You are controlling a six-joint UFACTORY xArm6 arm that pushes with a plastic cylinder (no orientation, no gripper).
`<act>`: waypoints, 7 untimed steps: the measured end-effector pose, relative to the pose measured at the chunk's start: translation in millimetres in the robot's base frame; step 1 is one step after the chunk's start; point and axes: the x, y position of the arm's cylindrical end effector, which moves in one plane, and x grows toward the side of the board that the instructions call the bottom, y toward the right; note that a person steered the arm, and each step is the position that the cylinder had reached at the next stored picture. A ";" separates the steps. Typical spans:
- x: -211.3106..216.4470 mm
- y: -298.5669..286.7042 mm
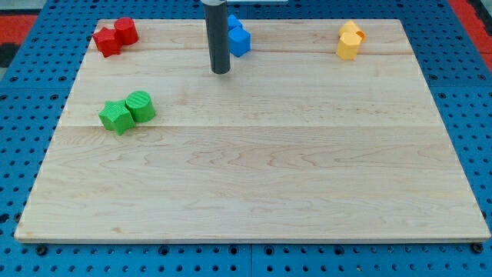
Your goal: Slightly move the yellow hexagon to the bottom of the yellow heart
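Two yellow blocks touch each other at the view's top right: the yellow heart (351,31) is the upper one and the yellow hexagon (347,48) lies just below it, slightly to the left. My tip (221,71) rests on the board near the top centre, far to the left of the yellow blocks. It stands just left of and below the blue blocks (238,37).
A red star (107,41) and a red cylinder (125,31) touch at the top left. A green star (116,117) and a green cylinder (141,106) touch at mid left. The wooden board (254,177) lies on a blue pegboard.
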 end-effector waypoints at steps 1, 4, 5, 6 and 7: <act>0.6 0.0; 10.4 19.9; 10.4 68.6; 10.5 171.7; -0.7 245.1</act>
